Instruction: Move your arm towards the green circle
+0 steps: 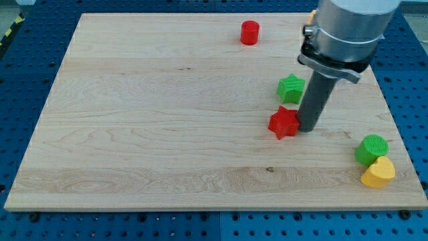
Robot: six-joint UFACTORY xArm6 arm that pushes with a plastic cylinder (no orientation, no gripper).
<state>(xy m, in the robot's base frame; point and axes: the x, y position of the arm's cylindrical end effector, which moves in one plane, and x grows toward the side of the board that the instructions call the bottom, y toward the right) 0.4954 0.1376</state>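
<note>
The green circle (371, 148) is a round green block near the board's lower right, touching a yellow heart (378, 173) just below it. My tip (308, 128) is on the board, right of centre, touching or almost touching the right side of a red star (283, 123). The green circle lies to the right of my tip and a little lower, well apart from it. A green star (291, 88) sits just left of the rod, above the red star.
A red cylinder (249, 32) stands near the board's top edge, above my tip and to its left. The wooden board (147, 120) lies on a blue perforated table; its right edge runs close to the green circle and yellow heart.
</note>
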